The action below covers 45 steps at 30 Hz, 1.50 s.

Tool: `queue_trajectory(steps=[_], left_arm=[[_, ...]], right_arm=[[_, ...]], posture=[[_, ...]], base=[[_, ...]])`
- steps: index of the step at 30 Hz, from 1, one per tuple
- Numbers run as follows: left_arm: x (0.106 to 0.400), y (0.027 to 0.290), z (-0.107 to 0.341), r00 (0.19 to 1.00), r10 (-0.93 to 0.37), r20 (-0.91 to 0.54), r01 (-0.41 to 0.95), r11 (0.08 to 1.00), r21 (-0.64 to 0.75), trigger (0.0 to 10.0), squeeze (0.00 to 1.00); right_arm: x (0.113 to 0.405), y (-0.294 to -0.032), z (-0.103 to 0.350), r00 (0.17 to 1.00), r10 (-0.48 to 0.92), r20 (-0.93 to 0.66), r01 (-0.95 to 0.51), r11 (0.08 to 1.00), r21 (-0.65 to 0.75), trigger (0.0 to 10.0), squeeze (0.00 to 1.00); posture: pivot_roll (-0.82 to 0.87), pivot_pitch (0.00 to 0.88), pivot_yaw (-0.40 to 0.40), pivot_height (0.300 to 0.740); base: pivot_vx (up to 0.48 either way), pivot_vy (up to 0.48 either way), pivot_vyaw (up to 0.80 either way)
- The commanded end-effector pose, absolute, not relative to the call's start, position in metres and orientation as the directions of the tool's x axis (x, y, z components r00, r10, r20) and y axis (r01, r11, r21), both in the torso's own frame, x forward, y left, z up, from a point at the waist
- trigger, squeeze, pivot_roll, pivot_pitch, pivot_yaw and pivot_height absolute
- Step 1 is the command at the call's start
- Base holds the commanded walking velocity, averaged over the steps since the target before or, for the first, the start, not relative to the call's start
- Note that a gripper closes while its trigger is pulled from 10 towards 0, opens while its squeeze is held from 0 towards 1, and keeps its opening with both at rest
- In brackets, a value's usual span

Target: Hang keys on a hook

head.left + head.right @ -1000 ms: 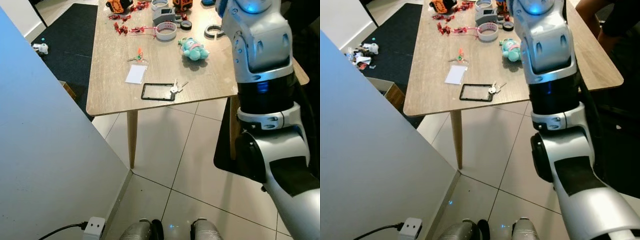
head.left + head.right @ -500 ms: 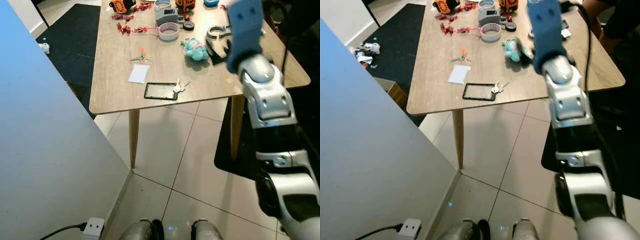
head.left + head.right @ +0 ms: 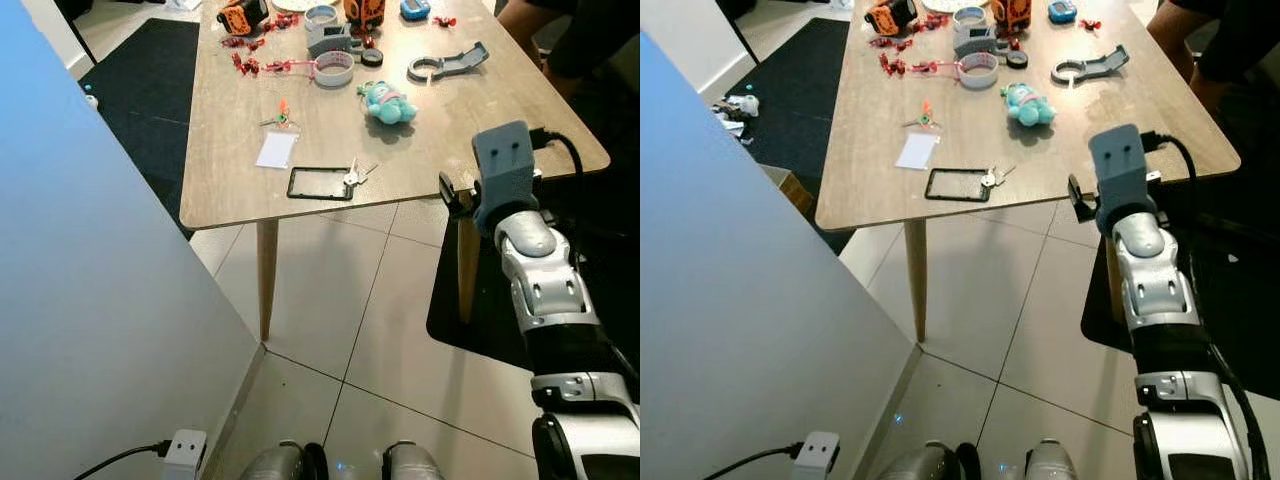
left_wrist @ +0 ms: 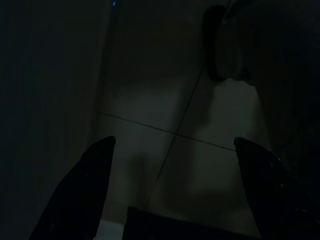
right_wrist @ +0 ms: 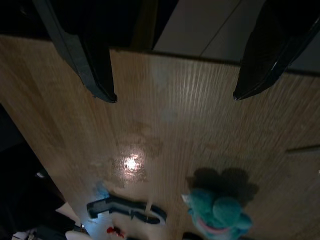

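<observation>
A small bunch of silver keys [image 3: 352,176] lies on the wooden table [image 3: 230,190] near its front edge, touching the right end of a flat black rectangular frame [image 3: 318,183]. A grey hook-shaped piece [image 3: 447,65] lies further back on the right. My right gripper [image 5: 174,96] is open and empty, held at the table's front right edge, well to the right of the keys; its grey wrist block [image 3: 503,172] stands out there. Its wrist view looks along the tabletop to a teal plush toy [image 5: 217,212]. My left gripper [image 4: 172,190] hangs open over dark floor tiles.
A white card [image 3: 274,149], the teal plush toy [image 3: 388,100], tape rolls [image 3: 334,68] and small red and orange parts [image 3: 250,62] litter the table. A person's bare legs and dark shorts are at the far right. A large pale panel [image 3: 90,330] stands on my left, my left wrist block and its cable in front of it.
My right arm has swung down from in front of the camera to the table's front right edge. The keys have not moved.
</observation>
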<state>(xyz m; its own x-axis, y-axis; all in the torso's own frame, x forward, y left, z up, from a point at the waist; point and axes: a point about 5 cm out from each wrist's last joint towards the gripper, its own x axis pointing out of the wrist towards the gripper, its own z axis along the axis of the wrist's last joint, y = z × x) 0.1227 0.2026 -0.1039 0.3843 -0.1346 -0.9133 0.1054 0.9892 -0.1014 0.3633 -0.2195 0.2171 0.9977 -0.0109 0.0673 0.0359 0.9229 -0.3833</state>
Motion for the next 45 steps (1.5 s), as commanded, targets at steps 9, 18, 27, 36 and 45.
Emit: queue_trajectory(steps=[9,18,27,36,45], left_arm=[[0.112,0.209,-0.106,0.354,-0.127,-0.927,0.11,0.99,-0.094,10.0,0.0],[0.113,0.21,-0.106,0.353,-0.132,-0.926,0.122,0.988,-0.094,10.0,0.0],[0.113,0.214,-0.104,0.355,-0.137,-0.925,0.128,0.987,-0.097,10.0,0.0],[0.112,0.216,-0.104,0.355,-0.142,-0.924,0.131,0.986,-0.101,10.0,0.0],[0.112,0.209,-0.105,0.356,-0.153,-0.922,0.119,0.986,-0.118,10.0,0.0]], right_arm=[[0.364,-0.216,0.205,0.998,0.005,0.055,0.017,0.919,-0.393,10.0,0.0],[0.363,-0.216,0.196,0.999,0.001,0.039,0.015,0.919,-0.394,10.0,0.0],[0.361,-0.217,0.192,1.0,-0.004,0.03,0.016,0.916,-0.401,10.0,0.0],[0.362,-0.218,0.194,0.999,-0.004,0.037,0.019,0.916,-0.401,10.0,0.0],[0.362,-0.217,0.194,0.999,0.013,0.039,0.004,0.917,-0.398,10.0,0.0]], posture=[[-0.11,0.147,0.108,0.74],[-0.11,0.142,0.118,0.74],[-0.12,0.143,0.119,0.74],[-0.12,0.143,0.119,0.74],[-0.12,0.143,0.119,0.74]], base=[[0.161,0.0,0.0],[0.228,0.0,0.0],[0.347,0.0,0.0],[0.367,0.0,0.0],[0.137,0.0,0.0]])
